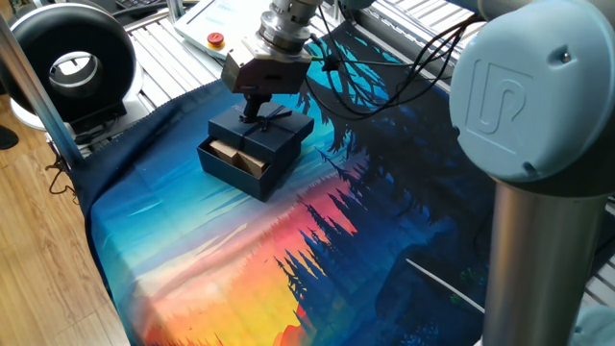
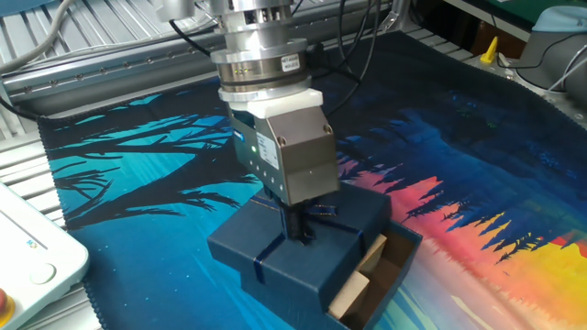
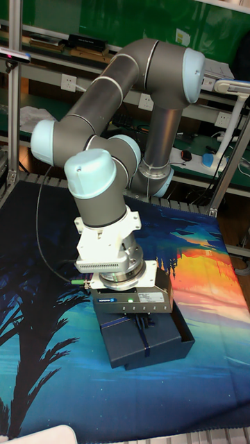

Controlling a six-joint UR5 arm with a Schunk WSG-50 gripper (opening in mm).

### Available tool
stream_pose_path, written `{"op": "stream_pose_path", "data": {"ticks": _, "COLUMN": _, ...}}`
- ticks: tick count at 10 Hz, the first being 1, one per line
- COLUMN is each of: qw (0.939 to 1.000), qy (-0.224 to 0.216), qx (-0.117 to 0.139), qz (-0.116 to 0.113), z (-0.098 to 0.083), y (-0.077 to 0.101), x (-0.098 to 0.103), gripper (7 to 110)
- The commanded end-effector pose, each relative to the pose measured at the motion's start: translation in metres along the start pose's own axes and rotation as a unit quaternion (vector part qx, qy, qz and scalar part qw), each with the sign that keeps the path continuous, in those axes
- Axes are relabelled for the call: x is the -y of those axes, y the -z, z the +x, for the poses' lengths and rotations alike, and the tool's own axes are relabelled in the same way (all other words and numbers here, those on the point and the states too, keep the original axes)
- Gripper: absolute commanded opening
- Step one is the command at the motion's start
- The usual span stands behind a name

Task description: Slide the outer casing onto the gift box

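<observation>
Casing [image 2: 284, 252]: partly over box [image 2: 390, 275], one end of box exposed, kraft blocks [image 2: 353, 291] visible. Gripper [image 2: 301, 231]: fingers clenched on the bow at casing top. Risk: bow slips; casing skews and jams.

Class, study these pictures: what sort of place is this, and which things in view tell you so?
Probably a robotics lab or workshop. A large grey robot arm works over a printed cloth laid on an aluminium-rail bench, with shelving and wall sockets behind it.
</observation>
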State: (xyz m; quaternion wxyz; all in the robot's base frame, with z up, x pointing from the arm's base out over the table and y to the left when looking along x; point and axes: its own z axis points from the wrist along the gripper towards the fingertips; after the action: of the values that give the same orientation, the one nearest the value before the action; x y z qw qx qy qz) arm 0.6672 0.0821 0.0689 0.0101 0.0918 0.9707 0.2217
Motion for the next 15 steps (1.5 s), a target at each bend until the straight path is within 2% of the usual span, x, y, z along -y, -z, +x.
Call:
{"op": "stream_pose_path", "data": {"ticks": 1, "qw": 0.9999, "qy": -0.011, "qx": 0.001, "qz": -0.004, "z": 0.001, "y": 0.002, "x": -0.009, "gripper": 7}}
{"op": "stream_pose_path", "data": {"ticks": 4, "qw": 0.9998, "qy": -0.013, "qx": 0.003, "qz": 0.016, "z": 0.003, "y": 0.001, "x": -0.008, "gripper": 7}}
{"op": "stream_pose_path", "data": {"ticks": 8, "qw": 0.9973, "qy": -0.002, "qx": 0.007, "qz": 0.073, "z": 0.005, "y": 0.006, "x": 0.015, "gripper": 7}}
{"op": "stream_pose_path", "data": {"ticks": 10, "qw": 0.9970, "qy": -0.001, "qx": 0.008, "qz": 0.078, "z": 0.009, "y": 0.011, "x": 0.018, "gripper": 7}}
{"op": "stream_pose_path", "data": {"ticks": 13, "qw": 0.9976, "qy": -0.004, "qx": 0.009, "qz": 0.068, "z": 0.014, "y": 0.017, "x": 0.013, "gripper": 7}}
{"op": "stream_pose_path", "data": {"ticks": 15, "qw": 0.9975, "qy": -0.002, "qx": 0.009, "qz": 0.070, "z": 0.018, "y": 0.023, "x": 0.016, "gripper": 7}}
